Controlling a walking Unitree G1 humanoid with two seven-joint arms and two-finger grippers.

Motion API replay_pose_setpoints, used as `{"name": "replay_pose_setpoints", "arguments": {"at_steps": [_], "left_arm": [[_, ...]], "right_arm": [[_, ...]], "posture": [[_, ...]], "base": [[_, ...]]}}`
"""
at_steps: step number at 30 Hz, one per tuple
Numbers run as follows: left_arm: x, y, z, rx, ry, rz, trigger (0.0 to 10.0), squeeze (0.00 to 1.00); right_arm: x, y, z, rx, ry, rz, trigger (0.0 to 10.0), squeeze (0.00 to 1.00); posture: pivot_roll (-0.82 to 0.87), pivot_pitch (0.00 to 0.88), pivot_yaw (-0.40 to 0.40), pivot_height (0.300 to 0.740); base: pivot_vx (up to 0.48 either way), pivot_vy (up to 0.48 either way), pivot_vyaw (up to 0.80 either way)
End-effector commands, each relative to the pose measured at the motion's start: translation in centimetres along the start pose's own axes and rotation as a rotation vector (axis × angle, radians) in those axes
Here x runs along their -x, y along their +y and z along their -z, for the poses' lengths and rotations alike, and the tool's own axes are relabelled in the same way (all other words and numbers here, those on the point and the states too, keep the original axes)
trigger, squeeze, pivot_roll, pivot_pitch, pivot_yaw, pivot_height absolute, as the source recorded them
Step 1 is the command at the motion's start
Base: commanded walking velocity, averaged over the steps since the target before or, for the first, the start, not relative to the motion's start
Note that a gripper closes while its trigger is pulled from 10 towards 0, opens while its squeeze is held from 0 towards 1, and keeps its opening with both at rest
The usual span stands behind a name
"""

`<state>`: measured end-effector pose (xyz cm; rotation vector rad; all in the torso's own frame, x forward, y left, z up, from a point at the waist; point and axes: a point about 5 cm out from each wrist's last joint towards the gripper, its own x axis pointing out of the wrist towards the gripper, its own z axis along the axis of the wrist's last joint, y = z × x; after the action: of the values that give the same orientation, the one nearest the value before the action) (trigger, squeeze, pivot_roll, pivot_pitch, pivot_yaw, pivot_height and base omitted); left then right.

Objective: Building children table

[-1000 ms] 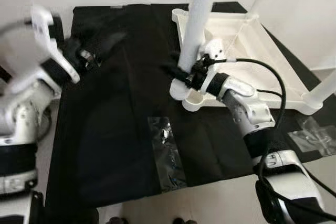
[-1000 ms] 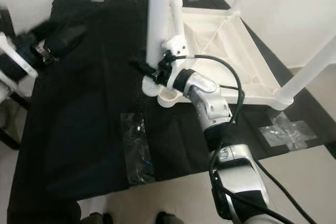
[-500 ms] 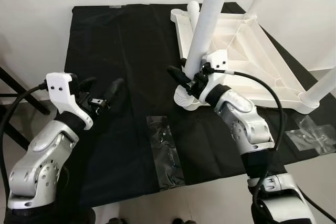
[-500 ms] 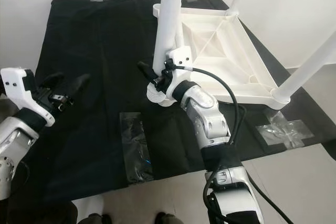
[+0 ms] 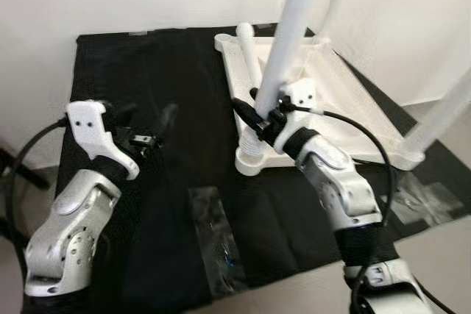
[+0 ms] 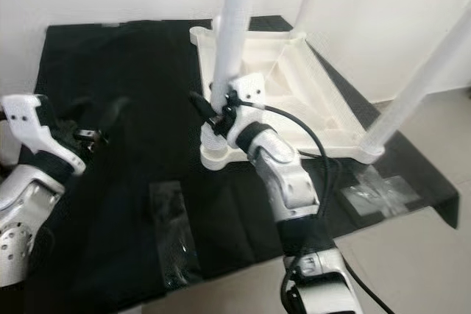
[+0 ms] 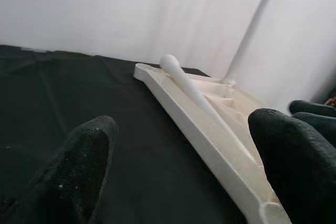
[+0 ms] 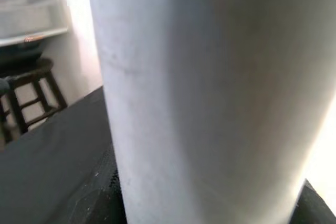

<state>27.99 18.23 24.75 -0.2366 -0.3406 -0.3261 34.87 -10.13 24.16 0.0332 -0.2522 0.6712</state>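
A white children's table (image 5: 346, 101) lies upside down on a black cloth (image 5: 147, 64), with its legs pointing up. My right gripper (image 5: 255, 118) is shut on the near-left leg (image 5: 283, 49), just above its socket at the table's corner. In the right wrist view that leg (image 8: 210, 93) is pressed close between the black fingers. A loose white leg (image 5: 249, 53) lies along the table's left rim, also seen as the loose leg (image 7: 189, 85) in the left wrist view. My left gripper (image 5: 147, 126) hovers open over the cloth to the left of the table, holding nothing.
A clear plastic bag (image 5: 217, 244) lies on the cloth near the front edge. Another bag (image 5: 423, 200) lies at the right by the near-right leg. White walls stand behind and to the right. Bare cloth stretches between the two arms.
The whole picture has shifted, so the camera moved. My left arm came down from a raised, blurred pose and is still moving with its fingers apart. The right gripper stays on the leg.
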Motion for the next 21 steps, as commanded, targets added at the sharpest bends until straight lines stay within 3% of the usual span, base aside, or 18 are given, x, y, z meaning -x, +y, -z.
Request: {"name": "replay_pose_setpoints", "arguments": {"at_steps": [1, 6, 7, 12, 18, 20, 21], "left_arm": [[0.3, 0.2, 0.2, -0.001, 0.011, -0.015, 10.0, 0.0], [0.2, 0.1, 0.2, 0.004, 0.009, -0.01, 10.0, 0.0], [0.2, -0.1, 0.4, 0.012, 0.016, -0.004, 10.0, 0.0], [0.4, -0.5, 0.9, -0.006, 0.047, 0.014, 10.0, 0.0], [0.8, -1.1, 1.5, -0.018, 0.077, 0.065, 10.0, 0.0], [1.1, -1.5, 1.7, -0.011, 0.096, 0.114, 10.0, 0.0], [1.1, -1.5, 1.7, -0.011, 0.096, 0.114, 10.0, 0.0]], "right_arm": [[-0.2, 0.7, -0.4, -0.018, -0.025, -0.035, 10.0, 0.0], [-0.3, 1.1, -0.1, 0.018, 0.006, -0.063, 10.0, 0.0], [0.0, 1.5, -0.2, 0.02, 0.007, -0.144, 10.0, 0.0], [0.8, 2.0, -0.7, 0.027, 0.005, -0.277, 10.0, 0.0], [2.2, 1.7, -1.1, 0.008, 0.043, -0.472, 10.0, 0.0], [3.1, 1.6, -1.2, -0.006, 0.06, -0.59, 10.0, 0.0], [3.1, 1.6, -1.2, -0.006, 0.06, -0.59, 10.0, 0.0]], "posture": [[0.08, 0.186, -0.096, 0.74], [0.08, 0.186, -0.097, 0.74], [0.08, 0.187, -0.096, 0.74], [0.08, 0.191, -0.096, 0.74], [0.08, 0.196, -0.097, 0.74], [0.08, 0.205, -0.099, 0.74], [0.08, 0.205, -0.099, 0.74]], "base": [[0.292, 0.0, 0.63], [0.295, 0.0, 0.13], [0.0, 0.0, 0.0], [0.0, 0.0, 0.0], [0.0, 0.0, 0.0], [0.0, -0.36, 0.0], [0.0, -0.469, 0.0]]}}
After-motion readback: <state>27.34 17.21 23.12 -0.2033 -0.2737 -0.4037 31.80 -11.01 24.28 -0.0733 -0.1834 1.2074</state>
